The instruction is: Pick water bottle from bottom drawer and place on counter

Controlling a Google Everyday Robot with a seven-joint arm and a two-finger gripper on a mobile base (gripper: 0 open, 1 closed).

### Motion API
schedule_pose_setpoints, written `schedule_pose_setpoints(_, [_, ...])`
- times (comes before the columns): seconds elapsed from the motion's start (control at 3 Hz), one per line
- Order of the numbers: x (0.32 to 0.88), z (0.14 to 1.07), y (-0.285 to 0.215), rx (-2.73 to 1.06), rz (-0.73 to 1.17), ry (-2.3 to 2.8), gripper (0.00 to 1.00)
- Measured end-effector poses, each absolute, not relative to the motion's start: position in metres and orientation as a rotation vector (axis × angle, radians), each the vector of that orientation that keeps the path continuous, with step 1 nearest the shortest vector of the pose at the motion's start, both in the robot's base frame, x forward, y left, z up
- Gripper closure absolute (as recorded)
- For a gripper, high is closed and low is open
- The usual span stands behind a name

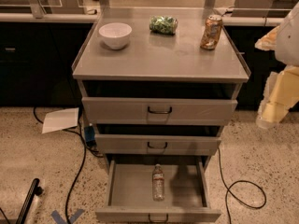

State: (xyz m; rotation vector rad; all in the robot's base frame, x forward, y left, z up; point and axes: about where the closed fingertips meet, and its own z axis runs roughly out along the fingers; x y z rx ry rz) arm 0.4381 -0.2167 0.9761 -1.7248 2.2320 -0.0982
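At the foot of the cabinet, the bottom drawer (122, 190) is pulled out, and the water bottle (158, 183) sits near its middle, clear of both side walls. Above it, 2 more drawers are nearly closed. On the counter (159, 57) are 1 white bowl (115, 34), 1 green bag (163, 24) and 1 orange can (211, 31). By the picture's right edge, the gripper (274, 105) hangs beside the cabinet, well apart from the bottle; it is released, fully open.
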Motion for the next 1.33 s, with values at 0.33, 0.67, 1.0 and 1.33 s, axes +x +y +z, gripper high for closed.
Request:
schedule_pose_setpoints(0.33, [0.438,0.976,-0.217,-1.725,-0.098,2.232,0.00])
schedule_pose_setpoints(0.67, [0.436,0.968,-0.213,-1.696,-0.072,2.220,0.00])
schedule_pose_setpoints(1.0, [0.430,0.924,-0.213,-1.494,0.080,2.300,0.00])
schedule_pose_setpoints(1.33, [0.418,0.849,-0.210,-1.116,0.355,2.443,0.00])
